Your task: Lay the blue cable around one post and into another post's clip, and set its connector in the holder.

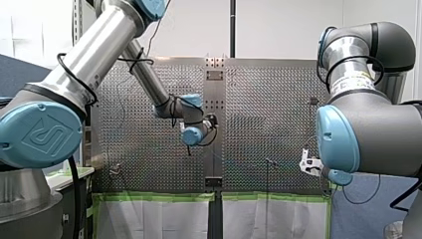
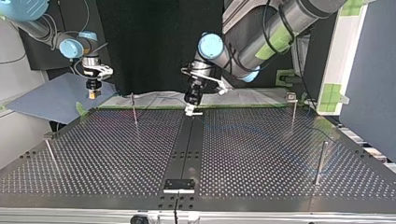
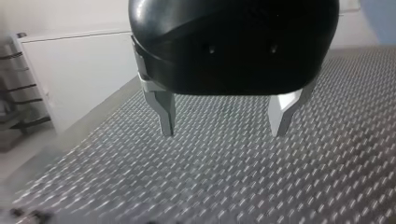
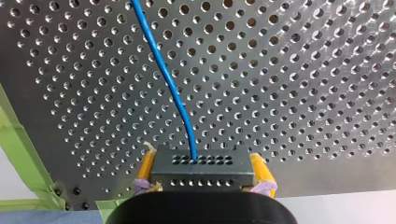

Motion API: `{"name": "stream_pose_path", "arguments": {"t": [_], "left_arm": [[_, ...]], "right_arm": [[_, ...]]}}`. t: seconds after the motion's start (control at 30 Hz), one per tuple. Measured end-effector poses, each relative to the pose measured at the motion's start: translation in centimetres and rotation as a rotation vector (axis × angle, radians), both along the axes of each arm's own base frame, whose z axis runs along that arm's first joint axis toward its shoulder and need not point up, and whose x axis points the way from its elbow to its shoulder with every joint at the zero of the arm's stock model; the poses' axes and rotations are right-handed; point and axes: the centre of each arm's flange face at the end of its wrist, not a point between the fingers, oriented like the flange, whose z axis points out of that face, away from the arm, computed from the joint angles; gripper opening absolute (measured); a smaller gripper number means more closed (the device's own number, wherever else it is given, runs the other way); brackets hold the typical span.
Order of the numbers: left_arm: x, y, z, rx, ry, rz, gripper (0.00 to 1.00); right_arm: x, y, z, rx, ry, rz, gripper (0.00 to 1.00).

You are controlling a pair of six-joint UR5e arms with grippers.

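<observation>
In the right wrist view my right gripper (image 4: 202, 156) is shut on a dark grey connector block (image 4: 203, 170), with yellow pads (image 4: 146, 167) on both of its sides. The blue cable (image 4: 172, 88) leaves the block's top and runs away over the perforated plate. In the top view this gripper (image 2: 94, 92) hangs beyond the table's far left corner. My left gripper (image 3: 224, 128) stands open well above the plate with nothing between its metal fingers (image 3: 166, 114). It hovers at the far end of the dark centre strip (image 2: 193, 108). A black holder plate (image 2: 179, 185) sits at the strip's near end.
Thin upright posts stand on the table: one at the far left (image 2: 134, 111), one at the far right (image 2: 293, 114), one at the near right (image 2: 320, 163) and one at the near left (image 2: 50, 156). A blue-grey board (image 2: 51, 100) lies beyond the left corner.
</observation>
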Motion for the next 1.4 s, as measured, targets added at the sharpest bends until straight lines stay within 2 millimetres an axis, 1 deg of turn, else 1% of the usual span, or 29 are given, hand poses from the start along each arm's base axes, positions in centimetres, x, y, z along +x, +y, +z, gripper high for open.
{"name": "stream_pose_path", "arguments": {"t": [0.13, 0.27, 0.37, 0.53, 0.67, 1.1, 1.17, 1.23, 1.33, 1.4], "left_arm": [[0.6, 2.1, 1.2, -0.017, -0.03, 0.036, 1.0], [1.0, 4.8, 2.6, -0.043, -0.063, 0.09, 1.0], [0.7, 6.0, 3.5, -0.065, -0.086, 0.126, 1.0], [-0.2, 7.2, 4.7, -0.094, -0.114, 0.164, 1.0], [-1.4, 7.9, 5.5, -0.105, -0.126, 0.176, 1.0], [-5.4, 10.0, 7.1, -0.099, -0.126, 0.176, 1.0], [-6.2, 10.4, 7.2, -0.097, -0.124, 0.176, 1.0], [-6.7, 10.7, 6.8, -0.088, -0.112, 0.177, 1.0], [-7.6, 11.1, 5.3, -0.061, -0.073, 0.178, 1.0], [-8.1, 11.4, 3.9, -0.037, -0.043, 0.179, 1.0]], "right_arm": [[0.0, 0.0, 0.0, 0.0, 0.001, 0.0, 0.0], [0.0, 0.0, 0.0, 0.0, 0.001, 0.0, 0.0], [0.1, 0.0, 0.0, 0.0, 0.001, 0.002, 0.0], [0.1, 0.0, 0.0, 0.0, 0.001, 0.002, 0.0], [0.2, 0.0, 0.0, -0.001, 0.001, 0.003, 0.0], [0.4, 0.1, 0.0, 0.0, 0.001, 0.007, 0.0], [0.5, 0.1, 0.0, 0.001, 0.001, 0.008, 0.0], [0.5, 0.1, 0.0, 0.002, 0.001, 0.009, 0.0], [0.6, 0.2, 0.0, 0.002, 0.001, 0.01, 0.0], [0.6, 0.2, 0.0, 0.002, 0.001, 0.01, 0.0]]}}
